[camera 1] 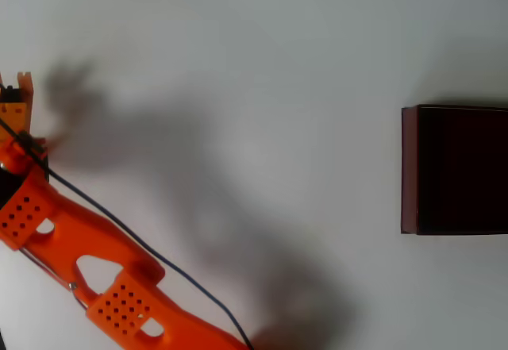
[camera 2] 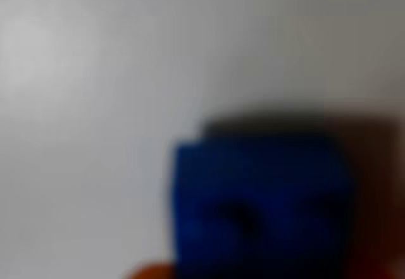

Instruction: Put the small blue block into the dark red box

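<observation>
Wrist view is pretty much taken up by the small blue block (camera 2: 259, 206), blurred badly and very close to the lens, with a bit of orange at the bottom edge. The block is actually pinched, not just sitting under the camera, so the pincer's state is put down as holding.

In the overhead view the orange arm (camera 1: 87, 247) is seen at the far left edge, and the dark red box (camera 1: 452, 169) is parked at the far right, partly cut off by the frame. The two are well apart, with bare white table (camera 1: 262, 64) in between, so plenty of room is available.

Main risks, as judged: a loose hold could let the block drop mid-crossing, or the near box wall could be clipped if the block is carried low.
</observation>
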You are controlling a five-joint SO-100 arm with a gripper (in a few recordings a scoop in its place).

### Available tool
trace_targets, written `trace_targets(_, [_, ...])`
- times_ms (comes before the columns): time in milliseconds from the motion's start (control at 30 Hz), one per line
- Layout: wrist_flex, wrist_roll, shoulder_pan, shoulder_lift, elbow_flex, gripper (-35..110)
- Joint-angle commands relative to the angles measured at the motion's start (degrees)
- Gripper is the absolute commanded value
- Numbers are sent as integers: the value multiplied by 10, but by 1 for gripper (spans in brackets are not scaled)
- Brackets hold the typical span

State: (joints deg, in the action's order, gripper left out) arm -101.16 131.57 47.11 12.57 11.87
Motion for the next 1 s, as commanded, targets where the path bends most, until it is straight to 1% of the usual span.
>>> trace_targets(0, [-13,-2,0,2,18,0])
trace_targets(133, [-18,-33,-5,22,15,0])
trace_targets(233, [-24,-110,-26,71,-13,1])
trace_targets(300, [-25,-173,-49,156,-116,1])
trace_targets(400, [-23,-281,-96,323,-328,1])
trace_targets(533, [-21,-429,-185,504,-535,1])
trace_targets(700, [-5,-577,-327,678,-722,1])
trace_targets(967, [149,-801,-568,892,-987,0])
